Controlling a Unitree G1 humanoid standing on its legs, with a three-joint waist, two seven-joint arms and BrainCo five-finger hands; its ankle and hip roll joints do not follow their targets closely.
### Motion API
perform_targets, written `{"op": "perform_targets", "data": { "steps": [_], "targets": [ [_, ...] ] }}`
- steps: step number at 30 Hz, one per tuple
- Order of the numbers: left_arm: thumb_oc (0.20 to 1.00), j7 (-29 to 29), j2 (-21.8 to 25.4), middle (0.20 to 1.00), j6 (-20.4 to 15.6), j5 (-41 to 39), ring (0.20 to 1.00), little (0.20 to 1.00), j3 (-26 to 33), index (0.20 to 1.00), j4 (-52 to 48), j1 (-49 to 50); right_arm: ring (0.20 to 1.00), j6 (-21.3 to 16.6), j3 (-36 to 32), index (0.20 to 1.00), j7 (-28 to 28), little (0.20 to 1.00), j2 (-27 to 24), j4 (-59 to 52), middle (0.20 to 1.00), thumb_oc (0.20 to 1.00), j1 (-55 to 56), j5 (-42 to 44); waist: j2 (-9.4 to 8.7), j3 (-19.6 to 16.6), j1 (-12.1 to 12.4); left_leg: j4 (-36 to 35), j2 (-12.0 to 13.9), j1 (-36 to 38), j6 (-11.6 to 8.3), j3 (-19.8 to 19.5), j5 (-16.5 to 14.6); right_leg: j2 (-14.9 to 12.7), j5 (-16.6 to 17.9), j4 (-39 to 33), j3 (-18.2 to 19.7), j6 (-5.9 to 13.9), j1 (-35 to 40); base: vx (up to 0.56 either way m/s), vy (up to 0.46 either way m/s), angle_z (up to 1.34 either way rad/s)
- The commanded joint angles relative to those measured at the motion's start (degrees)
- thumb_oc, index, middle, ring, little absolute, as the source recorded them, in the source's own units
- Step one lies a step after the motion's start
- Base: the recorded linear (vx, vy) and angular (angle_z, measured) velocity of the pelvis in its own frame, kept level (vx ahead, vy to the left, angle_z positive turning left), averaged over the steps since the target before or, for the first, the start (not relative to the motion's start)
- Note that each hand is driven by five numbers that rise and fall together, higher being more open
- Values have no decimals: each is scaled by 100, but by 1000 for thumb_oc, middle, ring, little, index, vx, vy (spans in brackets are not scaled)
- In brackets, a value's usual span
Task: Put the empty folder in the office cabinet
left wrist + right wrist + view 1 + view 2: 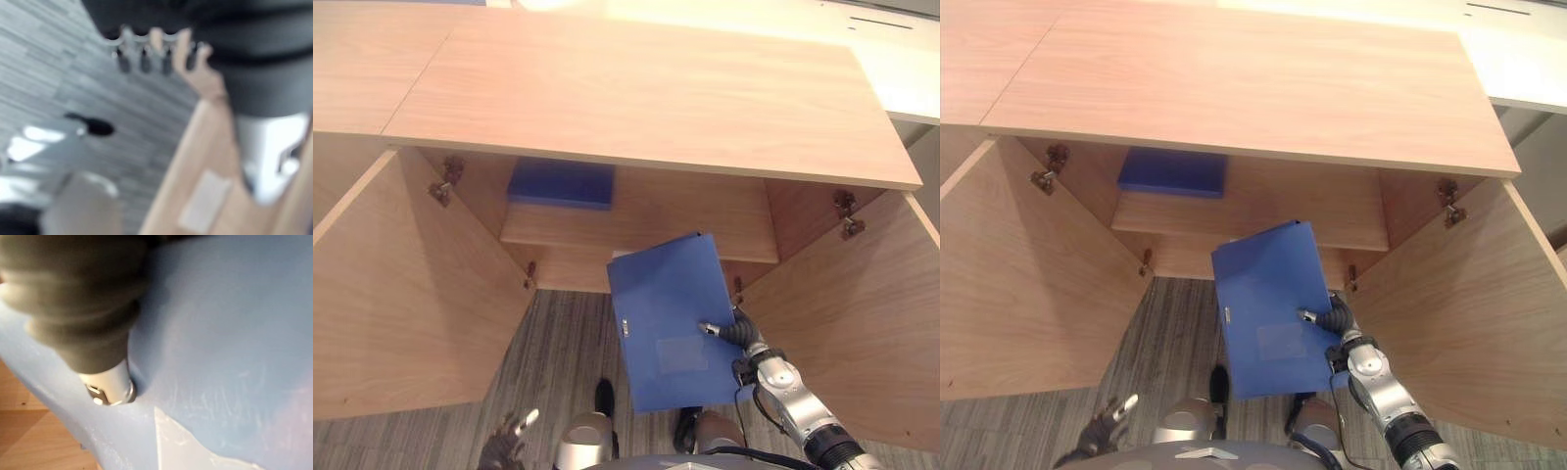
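I have the flat blue plastic folder (674, 318) held up in front of the open light-wood office cabinet (636, 93), just short of its lower opening and tilted, with its far corner pointing at the front edge of the wooden inner shelf (641, 230). My right hand (736, 333) pinches it near its right edge: the thumb lies across the top face, and I judge the fingers are clamped underneath, though they are hidden behind the folder. The grip sits well off the folder's middle, so the main risk I see is the folder pivoting or sliding out of the pinch as I push forward; the smooth cover gives little friction. A second risk is the leading corner catching the shelf edge instead of passing under or over it, which would lever the folder out of the hand. The right wooden door (862, 323) stands open close beside my forearm, so a wide swing could knock it. A dark blue box-like file (560, 183) already lies on the shelf to the left, so I would aim away from it. My left hand (509, 436) hangs low near the grey striped carpet floor (558, 343), fingers relaxed and holding nothing, too far to steady the folder if it slips.
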Motion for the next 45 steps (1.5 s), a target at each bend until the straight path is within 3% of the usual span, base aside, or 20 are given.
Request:
{"op": "perform_targets", "data": {
  "steps": [1,3,8,11,19,26,30,35,42,43,45],
  "targets": [
    [1000,-63,153,1000,-115,106,1000,1000,-150,1000,-296,131,200,-358,-95,200,-49,200,-11,-229,200,200,-368,-62,-166,-184,-80,270,-341,92,-46,241,-560,-134,1052,-738,72,368,65,128,-17,13],
    [1000,-60,176,1000,-28,202,1000,1000,-243,1000,-361,116,200,-285,-240,200,-81,200,-28,-151,200,200,-342,57,-257,-160,-181,502,-376,246,-65,252,-844,-235,1362,-1223,117,509,-115,162,-33,24],
    [1000,-1,107,1000,-56,288,1000,1000,-354,1000,-372,228,200,-139,-502,200,-6,200,-99,-7,200,200,-224,265,-385,-158,-286,918,-415,446,-49,45,-1208,-268,1275,-1292,323,541,-383,244,-50,33],
    [1000,-23,67,1000,-14,327,1000,1000,-384,1000,-371,276,200,-65,-596,200,-100,200,-97,149,200,200,-152,577,-429,-214,-353,1062,-450,504,-13,-173,-1345,-199,1214,-1292,654,498,-295,232,-100,70],
    [1000,-451,179,1000,276,490,1000,1000,-559,1000,-432,197,200,-139,-488,200,-33,200,-18,574,200,200,-538,804,-318,-78,-358,1364,-288,385,-85,-256,-1521,-167,1155,-1207,848,444,-350,166,-115,37],
    [1000,-598,271,1000,299,286,1000,1000,-1045,1000,-653,-266,200,-87,-181,200,-67,200,-59,276,200,200,-1203,843,-162,477,-415,1523,-182,-20,-108,-310,-1585,-215,1110,-723,1009,379,-1077,-32,-50,1],
    [1000,-513,275,1000,261,375,1000,1000,-1249,1000,-742,-458,200,-45,-149,200,-532,200,-14,189,200,200,-1473,990,-104,717,-473,1776,-146,-303,-111,-345,-1655,-224,1104,-464,1125,328,-1450,-46,-34,5],
    [1000,-294,100,1000,172,292,1000,1000,-1540,1000,-719,-686,200,-238,-527,200,-1911,200,133,351,200,200,-1810,1626,34,963,-639,2058,-189,-637,-94,-380,-1792,-190,1085,-38,1292,210,-1985,-17,4,0],
    [1000,-93,-36,1000,253,60,1000,1000,-1805,1000,-882,-699,200,-503,-1150,200,-3039,200,222,436,200,200,-2181,2456,202,987,-743,2095,-235,-818,-85,-387,-1865,-122,1050,222,1367,96,-2354,24,12,-9],
    [1000,-15,-103,1000,234,-80,1000,1000,-1925,1000,-845,-714,200,-404,-1472,200,-3398,200,243,632,200,200,-2512,2855,262,987,-748,2033,-238,-805,-97,-391,-1866,-87,1037,277,1353,54,-2424,46,16,-9],
    [1000,16,-127,1000,230,-108,1000,1000,-1996,1000,-829,-739,200,-377,-1606,200,-3565,200,248,772,200,200,-2688,3001,292,987,-737,1986,-238,-799,-105,-392,-1854,-76,1032,299,1335,41,-2453,58,5,-9]
  ]
}}
